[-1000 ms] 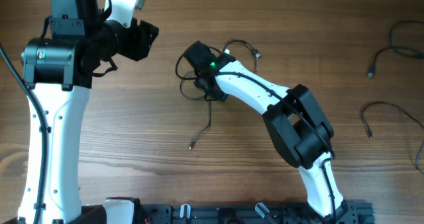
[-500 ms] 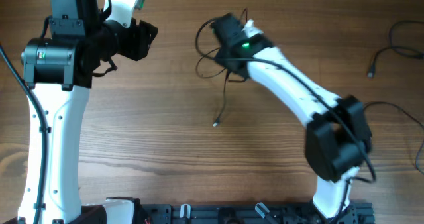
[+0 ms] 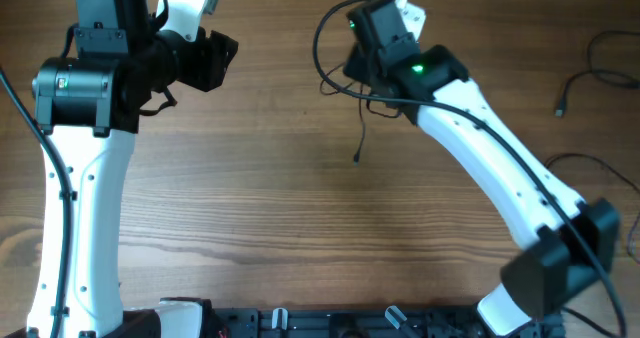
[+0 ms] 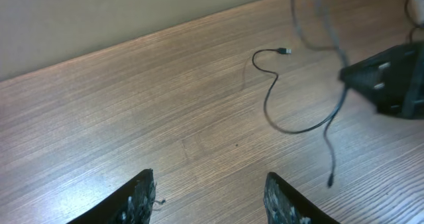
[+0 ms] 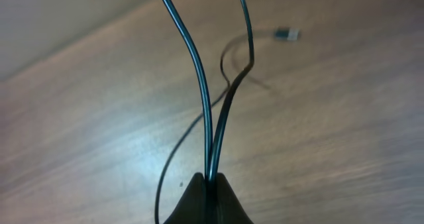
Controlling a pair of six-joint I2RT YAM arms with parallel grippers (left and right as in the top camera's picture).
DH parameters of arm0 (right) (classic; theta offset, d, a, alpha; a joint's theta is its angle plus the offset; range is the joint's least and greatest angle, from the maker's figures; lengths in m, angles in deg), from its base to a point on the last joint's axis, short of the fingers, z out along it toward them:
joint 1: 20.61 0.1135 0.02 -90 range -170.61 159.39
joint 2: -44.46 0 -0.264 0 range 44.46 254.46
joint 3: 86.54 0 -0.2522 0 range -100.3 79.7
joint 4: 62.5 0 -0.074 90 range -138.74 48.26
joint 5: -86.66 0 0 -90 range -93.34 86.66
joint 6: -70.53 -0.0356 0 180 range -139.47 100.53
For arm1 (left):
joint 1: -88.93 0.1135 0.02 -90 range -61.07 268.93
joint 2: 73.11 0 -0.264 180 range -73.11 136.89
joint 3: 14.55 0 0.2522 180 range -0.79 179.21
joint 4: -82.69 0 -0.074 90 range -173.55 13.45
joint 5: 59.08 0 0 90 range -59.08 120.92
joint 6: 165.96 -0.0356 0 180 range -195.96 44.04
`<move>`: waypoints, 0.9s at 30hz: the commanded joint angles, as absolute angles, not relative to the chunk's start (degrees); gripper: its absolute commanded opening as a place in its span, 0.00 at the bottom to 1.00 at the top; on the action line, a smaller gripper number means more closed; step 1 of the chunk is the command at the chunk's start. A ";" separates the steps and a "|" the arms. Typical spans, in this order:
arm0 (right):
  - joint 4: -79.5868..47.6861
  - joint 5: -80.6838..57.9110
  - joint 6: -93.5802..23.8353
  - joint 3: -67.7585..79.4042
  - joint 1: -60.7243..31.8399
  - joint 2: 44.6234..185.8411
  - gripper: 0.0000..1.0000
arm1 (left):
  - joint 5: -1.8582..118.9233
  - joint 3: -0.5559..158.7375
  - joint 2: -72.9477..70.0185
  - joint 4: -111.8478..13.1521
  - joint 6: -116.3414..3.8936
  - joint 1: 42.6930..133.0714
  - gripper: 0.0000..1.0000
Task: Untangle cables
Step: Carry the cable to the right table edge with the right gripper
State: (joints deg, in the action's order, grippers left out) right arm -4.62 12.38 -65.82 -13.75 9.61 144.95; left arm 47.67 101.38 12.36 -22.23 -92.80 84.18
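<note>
My right gripper (image 5: 211,183) is shut on two thin black strands of the cables (image 5: 202,85), which rise out of its pinched jaws. Overhead, this gripper (image 3: 360,60) is at the far middle of the table. The cable bundle (image 3: 323,50) loops off its left side and one loose end (image 3: 357,159) dangles toward the wood. The left wrist view has another strand (image 4: 270,101) of the bundle hanging in the air, ending in a silver-tipped plug (image 4: 285,51). My left gripper (image 4: 212,199) is open with nothing between its fingers. It hovers well to the left of the bundle (image 3: 215,58).
Separate thin black cables lie at the right side: one (image 3: 592,75) near the far right edge, another (image 3: 572,157) partly behind my right arm. The wall runs along the table's far edge (image 4: 132,42). My left arm's white column (image 3: 75,188) stands at the left.
My right arm has swung to the right and toward the far edge, carrying the cable bundle with it; the dangling end trails along. My left arm has not moved.
</note>
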 commanded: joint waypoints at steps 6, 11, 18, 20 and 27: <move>-4.97 23.70 -53.74 -17.95 8.26 133.25 0.05 | 47.36 101.45 10.94 -22.17 -93.68 84.33 0.55; -3.22 23.75 -47.81 -23.85 5.22 130.39 0.05 | 47.39 101.45 10.94 -21.86 -93.52 84.33 0.55; -1.30 31.49 -37.93 -32.57 0.02 130.13 0.04 | 47.39 101.45 10.94 -21.69 -93.52 84.33 0.55; -1.56 31.73 -36.21 -33.97 -2.41 130.17 0.04 | 47.39 101.45 10.94 -21.67 -93.52 84.33 0.55; -2.80 29.21 -31.53 -36.13 -16.68 130.63 0.04 | 48.94 101.45 10.94 -21.56 -93.52 84.29 0.54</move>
